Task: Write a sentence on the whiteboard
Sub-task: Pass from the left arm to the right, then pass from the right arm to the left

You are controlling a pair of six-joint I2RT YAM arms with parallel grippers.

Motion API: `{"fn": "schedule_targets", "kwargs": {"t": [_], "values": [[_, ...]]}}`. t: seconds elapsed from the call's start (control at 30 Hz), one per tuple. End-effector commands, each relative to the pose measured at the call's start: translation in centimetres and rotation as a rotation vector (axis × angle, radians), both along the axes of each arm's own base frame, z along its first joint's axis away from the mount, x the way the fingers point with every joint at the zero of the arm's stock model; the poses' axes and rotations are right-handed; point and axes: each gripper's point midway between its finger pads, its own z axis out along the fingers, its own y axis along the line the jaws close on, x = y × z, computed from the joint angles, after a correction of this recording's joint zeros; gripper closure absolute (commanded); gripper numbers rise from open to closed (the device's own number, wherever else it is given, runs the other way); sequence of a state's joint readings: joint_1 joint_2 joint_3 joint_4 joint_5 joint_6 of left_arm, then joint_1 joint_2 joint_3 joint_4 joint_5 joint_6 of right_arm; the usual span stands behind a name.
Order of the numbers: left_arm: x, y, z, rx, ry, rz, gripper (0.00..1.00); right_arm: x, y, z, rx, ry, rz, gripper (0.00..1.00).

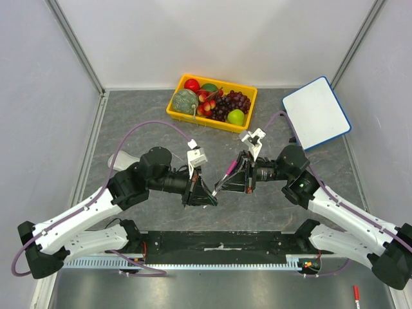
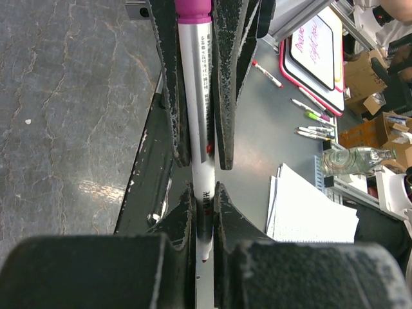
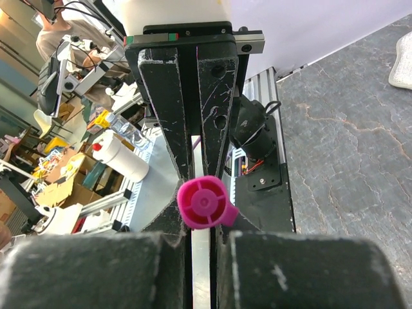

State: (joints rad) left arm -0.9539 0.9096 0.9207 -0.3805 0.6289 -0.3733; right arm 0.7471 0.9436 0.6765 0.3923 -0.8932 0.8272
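The whiteboard (image 1: 317, 113), white with a blue rim, lies at the table's far right corner. Its face is plain white and no sentence is in view on it. Both arms meet over the table's middle with a marker (image 1: 224, 176) between them. The marker (image 2: 196, 96) has a white barrel and a pink cap (image 3: 203, 204). My left gripper (image 1: 210, 197) (image 2: 203, 193) is shut on the barrel's tail end. My right gripper (image 1: 230, 177) (image 3: 201, 215) is shut on the cap end, with its fingers (image 2: 225, 84) pressed along the barrel.
A yellow fruit basket (image 1: 212, 103) stands at the back centre, left of the whiteboard. White walls enclose the grey table (image 1: 148, 122) on three sides. A red-capped pen (image 1: 355, 294) lies on the metal shelf below the right arm's base.
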Motion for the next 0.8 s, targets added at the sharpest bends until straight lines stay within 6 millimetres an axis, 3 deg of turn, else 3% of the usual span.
{"fn": "schedule_targets", "kwargs": {"t": [0.0, 0.1, 0.13, 0.2, 0.37, 0.6, 0.77], "values": [[0.1, 0.4, 1.4, -0.051, -0.073, 0.007, 0.97, -0.6, -0.3, 0.3, 0.003, -0.019, 0.011, 1.0], [0.7, 0.8, 1.1, -0.039, -0.083, 0.052, 0.75, 0.5, -0.4, -0.2, -0.043, -0.019, -0.057, 1.0], [1.1, 0.9, 1.0, -0.032, -0.091, 0.081, 0.59, 0.8, -0.4, -0.3, -0.059, -0.023, -0.085, 1.0], [1.6, 1.4, 0.9, -0.025, -0.103, 0.128, 0.39, 1.8, -0.7, -0.6, -0.09, -0.029, -0.154, 1.0], [3.7, 3.1, 0.0, 0.005, -0.129, 0.301, 0.02, 4.3, -2.2, -1.2, -0.169, -0.059, -0.351, 1.0], [5.7, 3.7, -2.9, 0.113, -0.116, 0.406, 0.0, 7.7, -6.2, -1.5, -0.271, -0.087, -0.661, 1.0], [8.0, 2.9, -5.4, 0.202, -0.087, 0.452, 0.0, 8.1, -8.6, -0.5, -0.289, -0.12, -0.775, 1.0]]}}
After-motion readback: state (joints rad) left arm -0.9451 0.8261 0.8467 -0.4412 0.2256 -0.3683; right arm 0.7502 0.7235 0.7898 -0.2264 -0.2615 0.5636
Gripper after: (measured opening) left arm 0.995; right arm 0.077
